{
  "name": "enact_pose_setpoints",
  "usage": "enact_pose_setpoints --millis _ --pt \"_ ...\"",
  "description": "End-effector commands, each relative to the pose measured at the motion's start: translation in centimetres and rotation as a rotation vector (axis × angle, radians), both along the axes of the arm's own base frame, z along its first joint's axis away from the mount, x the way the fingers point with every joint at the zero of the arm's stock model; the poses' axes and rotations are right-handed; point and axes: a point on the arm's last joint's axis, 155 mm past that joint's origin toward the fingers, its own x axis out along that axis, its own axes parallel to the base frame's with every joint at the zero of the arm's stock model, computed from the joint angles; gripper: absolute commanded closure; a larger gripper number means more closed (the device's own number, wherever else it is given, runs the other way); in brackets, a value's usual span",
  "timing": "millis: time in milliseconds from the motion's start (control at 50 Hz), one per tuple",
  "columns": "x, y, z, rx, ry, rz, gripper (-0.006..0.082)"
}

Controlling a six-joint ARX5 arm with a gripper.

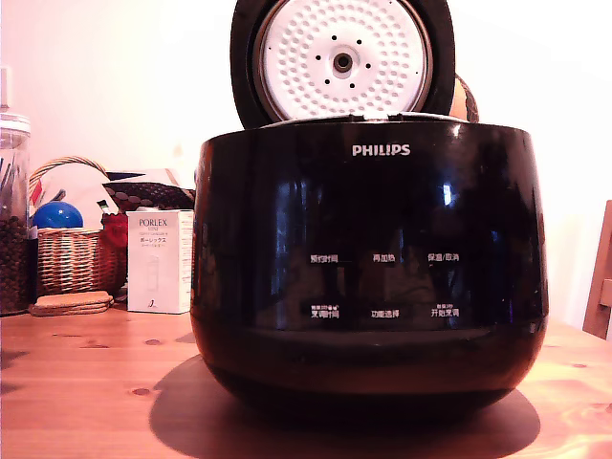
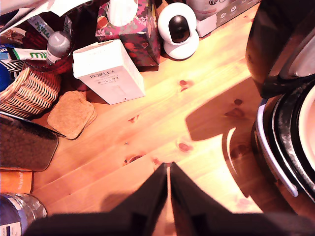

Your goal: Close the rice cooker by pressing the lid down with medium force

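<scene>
The gripper (image 2: 168,169) is hanging above the wooden table (image 2: 162,123) with its fingers pressed together, gripping nothing. At about three o'clock from it the rice cooker (image 1: 368,277) is standing open, its lid (image 1: 342,59) raised upright behind the rim.

Seen only in the wrist view, at the bottom centre of the frame: the gripper (image 2: 168,169), two dark fingers (image 2: 150,196) rising from a broad black base along the lower edge and tapering to points. Tips pressed together with just a hairline seam between them, nothing held. Not visible anywhere in the exterior view, neither arm nor wrist.
</scene>
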Motion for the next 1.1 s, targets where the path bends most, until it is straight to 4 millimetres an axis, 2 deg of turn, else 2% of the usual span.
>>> enact_pose_setpoints --millis 0,220,360,480,620,640,800,1080 --pt "0.3 0.0 0.2 -0.001 -0.01 -0.001 0.0789" --pt "0.3 0.0 0.3 -0.002 -0.012 -0.001 0.0789" --pt "1.1 -0.4 1.0 -0.02 -0.052 -0.001 0.0789" --pt "2.7 -1.2 2.8 -0.065 -0.142 -0.005 0.0789" --pt "4.2 -3.1 5.3 -0.192 -0.23 -0.07 0.0789" --pt "4.1 -3.8 5.6 -0.227 -0.232 -0.103 0.0789" --pt "5.3 -5.3 8.4 -0.36 -0.312 -0.193 0.0789" --pt "7.1 -6.9 9.7 -0.521 -0.325 -0.298 0.0789"
